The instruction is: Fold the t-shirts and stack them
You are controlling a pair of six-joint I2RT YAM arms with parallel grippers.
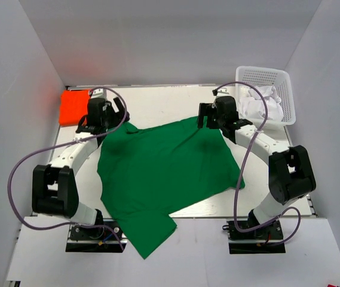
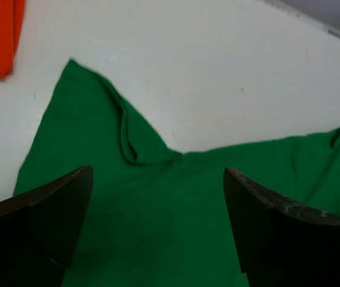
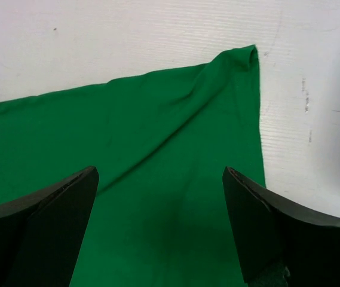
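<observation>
Orange shirt [image 1: 74, 107] lay folded, far-left tabletop [image 1: 175, 98] corner. Green shirt [image 1: 164, 173] spread mid-tabletop, unfolded, near part hanging over edge. Left fingers [image 2: 38, 221] and right fingers [image 3: 38, 227] apart over its far corners, holding nothing. Green fold and stacking not yet done.

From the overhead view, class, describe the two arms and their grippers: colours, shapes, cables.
The left arm and right arm have white links, chunky black joints and a looping purple cable each. The left gripper and right gripper have dark, wedge-shaped fingers.

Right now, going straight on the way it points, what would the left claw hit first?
Probably the green t-shirt, spread just beyond the left claw's open fingers; depth is unclear.
</observation>
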